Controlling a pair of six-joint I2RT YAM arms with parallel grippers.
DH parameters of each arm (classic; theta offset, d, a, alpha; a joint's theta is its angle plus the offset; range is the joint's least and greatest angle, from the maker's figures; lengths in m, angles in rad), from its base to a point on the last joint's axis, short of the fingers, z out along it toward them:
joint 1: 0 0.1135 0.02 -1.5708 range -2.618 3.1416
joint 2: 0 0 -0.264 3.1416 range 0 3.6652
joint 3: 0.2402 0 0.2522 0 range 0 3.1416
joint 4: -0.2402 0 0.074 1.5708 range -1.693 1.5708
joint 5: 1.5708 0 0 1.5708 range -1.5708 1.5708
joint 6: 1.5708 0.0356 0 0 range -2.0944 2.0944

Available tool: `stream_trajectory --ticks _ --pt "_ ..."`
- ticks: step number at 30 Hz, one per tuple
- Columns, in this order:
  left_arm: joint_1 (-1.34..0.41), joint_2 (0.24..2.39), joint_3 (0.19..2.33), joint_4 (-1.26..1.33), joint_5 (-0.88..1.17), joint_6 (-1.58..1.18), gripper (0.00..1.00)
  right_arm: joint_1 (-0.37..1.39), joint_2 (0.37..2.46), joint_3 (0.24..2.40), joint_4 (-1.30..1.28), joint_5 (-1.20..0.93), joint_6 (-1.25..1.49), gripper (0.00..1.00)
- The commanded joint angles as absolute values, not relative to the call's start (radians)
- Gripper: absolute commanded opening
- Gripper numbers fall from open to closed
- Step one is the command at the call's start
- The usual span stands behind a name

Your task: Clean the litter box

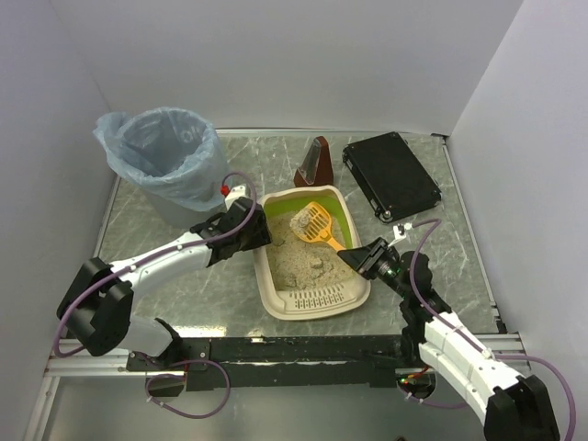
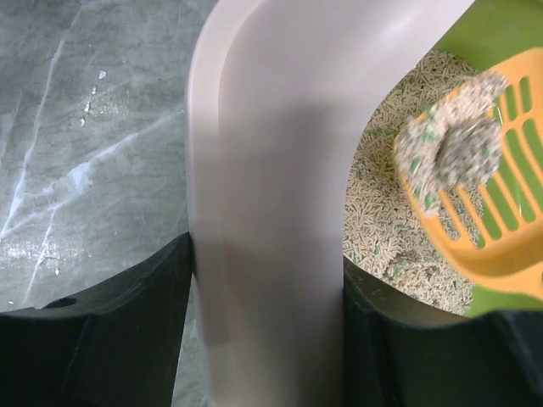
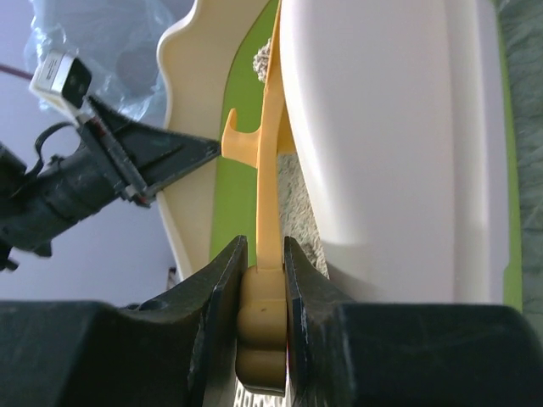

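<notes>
Orange plastic, the litter scoop [image 1: 317, 223] is clamped by its handle in the right gripper [image 1: 354, 258], its slotted head above the litter carrying 1 pale clump [image 1: 301, 220]. The litter box [image 1: 317, 303] lies mid-table, and the left gripper [image 1: 258, 231] pinches its left rim. Beyond stand a blue-bagged bin [image 1: 165, 156] and a black case [image 1: 390, 175].

the litter box [image 2: 271, 170] wall in the left gripper [image 2: 267, 288] is smooth satin cream plastic, the litter [image 2: 382, 237] just beyond it rough pale pellets. the scoop [image 3: 268, 170] in the right gripper [image 3: 265, 253] is glossy orange plastic, the table [image 2: 85, 127] polished grey stone.
</notes>
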State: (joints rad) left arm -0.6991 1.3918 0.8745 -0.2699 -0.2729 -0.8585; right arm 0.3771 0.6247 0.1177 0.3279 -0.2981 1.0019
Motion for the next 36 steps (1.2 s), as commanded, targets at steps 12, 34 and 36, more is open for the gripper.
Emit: stream_trajectory --ticks 12,34,36 --pt "-0.673 1.244 0.905 -0.109 -0.192 -0.879 0.65 0.163 0.615 0.141 0.468 -0.782 1.141 0.00" --pt "-0.673 1.092 0.868 -0.150 -0.190 -0.884 0.97 -0.072 0.542 0.170 0.383 -1.091 1.240 0.00" --pt "-0.673 1.077 0.873 -0.184 -0.215 -0.885 0.97 -0.095 0.506 0.204 0.245 -1.057 1.128 0.00"
